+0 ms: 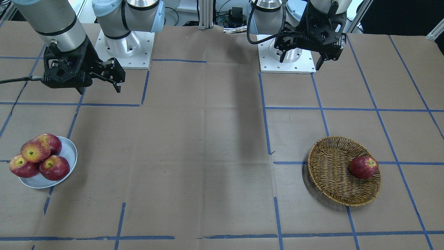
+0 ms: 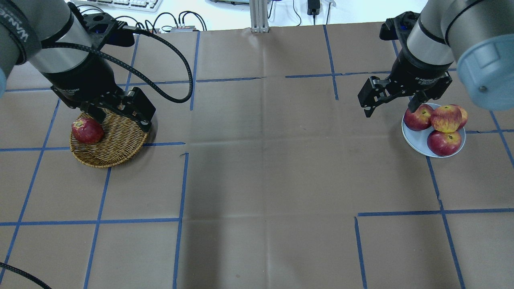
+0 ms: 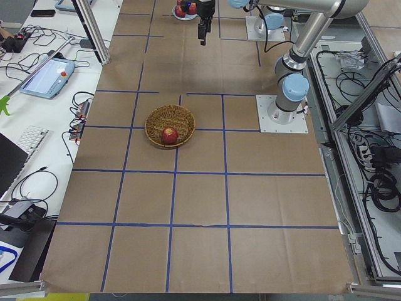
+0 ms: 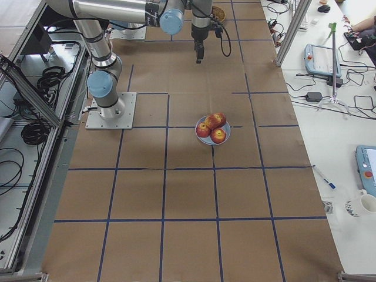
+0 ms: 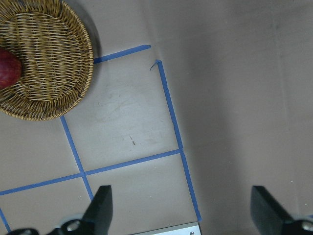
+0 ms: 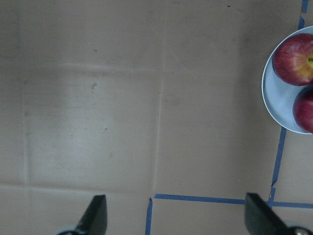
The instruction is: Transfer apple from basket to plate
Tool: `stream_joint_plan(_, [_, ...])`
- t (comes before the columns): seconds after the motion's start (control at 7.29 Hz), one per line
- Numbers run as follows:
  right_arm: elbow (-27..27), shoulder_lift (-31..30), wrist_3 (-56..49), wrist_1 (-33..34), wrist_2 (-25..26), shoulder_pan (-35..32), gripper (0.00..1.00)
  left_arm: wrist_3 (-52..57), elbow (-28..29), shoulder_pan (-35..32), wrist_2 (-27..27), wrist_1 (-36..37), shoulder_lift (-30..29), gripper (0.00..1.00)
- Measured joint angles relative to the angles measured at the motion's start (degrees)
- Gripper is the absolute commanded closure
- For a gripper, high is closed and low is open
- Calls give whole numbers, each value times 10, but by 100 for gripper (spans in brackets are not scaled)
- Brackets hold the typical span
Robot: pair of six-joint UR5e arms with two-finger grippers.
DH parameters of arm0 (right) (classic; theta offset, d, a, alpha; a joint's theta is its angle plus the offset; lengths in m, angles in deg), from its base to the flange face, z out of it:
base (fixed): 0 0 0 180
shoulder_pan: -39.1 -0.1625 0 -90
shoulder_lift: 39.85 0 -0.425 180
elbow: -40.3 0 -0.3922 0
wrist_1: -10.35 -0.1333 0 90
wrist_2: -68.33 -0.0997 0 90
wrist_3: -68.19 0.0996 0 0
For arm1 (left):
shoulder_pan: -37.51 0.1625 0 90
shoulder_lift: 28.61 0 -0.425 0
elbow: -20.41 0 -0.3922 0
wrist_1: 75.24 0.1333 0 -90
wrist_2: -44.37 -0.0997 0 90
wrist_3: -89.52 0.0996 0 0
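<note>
Overhead exterior: apple (image 2: 445, 118) atop darker apples (image 2: 443, 143)

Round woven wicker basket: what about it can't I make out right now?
- Overhead: the left gripper covers the round woven wicker basket's far rim.
- Left wrist: the frame edge cuts off the basket and most of its dark red apple.
- Exterior right: basket tiny, partly behind the near arm.

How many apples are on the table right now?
5. One dark apple in the basket; four crowded on the plate, the yellow-patched one highest. None looks hidden.
</note>
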Motion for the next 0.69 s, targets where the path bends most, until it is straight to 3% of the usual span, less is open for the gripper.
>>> stream_joint_plan(0.69, [-4,-8,10,-1,0,-8,0,0,0,0,1,0,0,1])
